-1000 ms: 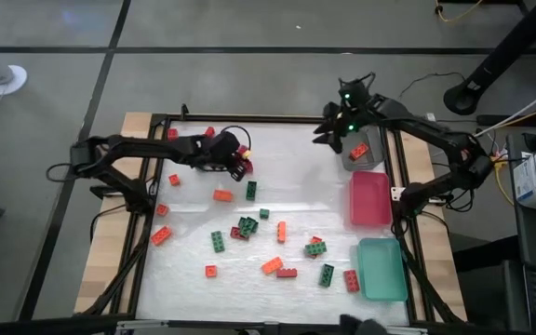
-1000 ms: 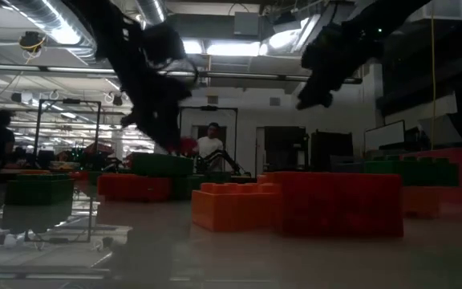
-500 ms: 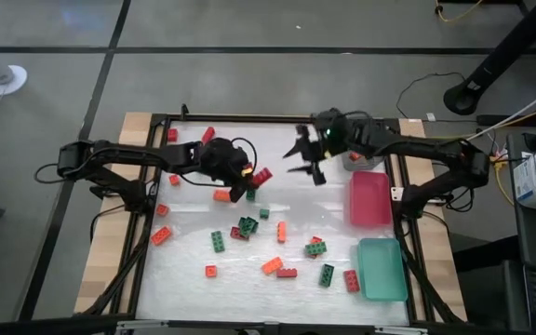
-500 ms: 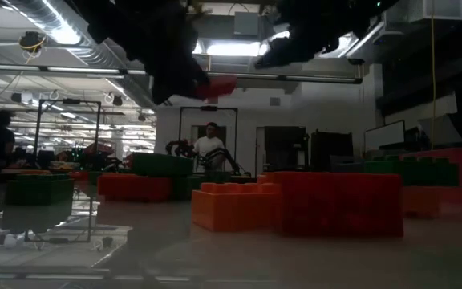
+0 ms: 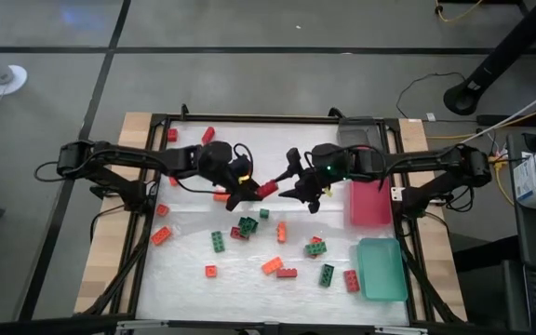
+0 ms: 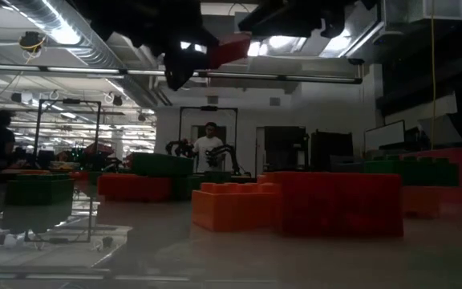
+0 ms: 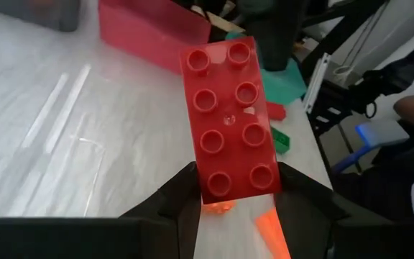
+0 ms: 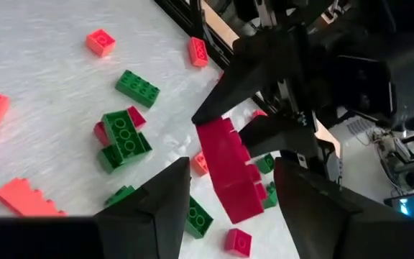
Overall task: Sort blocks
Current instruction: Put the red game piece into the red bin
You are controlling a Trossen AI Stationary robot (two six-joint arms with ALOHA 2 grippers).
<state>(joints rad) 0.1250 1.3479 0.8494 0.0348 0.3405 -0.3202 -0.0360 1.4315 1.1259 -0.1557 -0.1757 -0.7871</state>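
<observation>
Seen from above, my left gripper (image 5: 254, 194) clamps a red block (image 5: 266, 189) mid-table, my right gripper (image 5: 296, 184) spread just beside it. Left wrist: fingers (image 7: 182, 198) pinch its end. Right wrist: fingers (image 8: 164, 191) apart, flanking it.

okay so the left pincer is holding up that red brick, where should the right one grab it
Best guess: the free far end. The left pincer clamps the red brick by its long sides at one end, so the open right pincer should straddle the other end, closing across the smooth long sides.
</observation>
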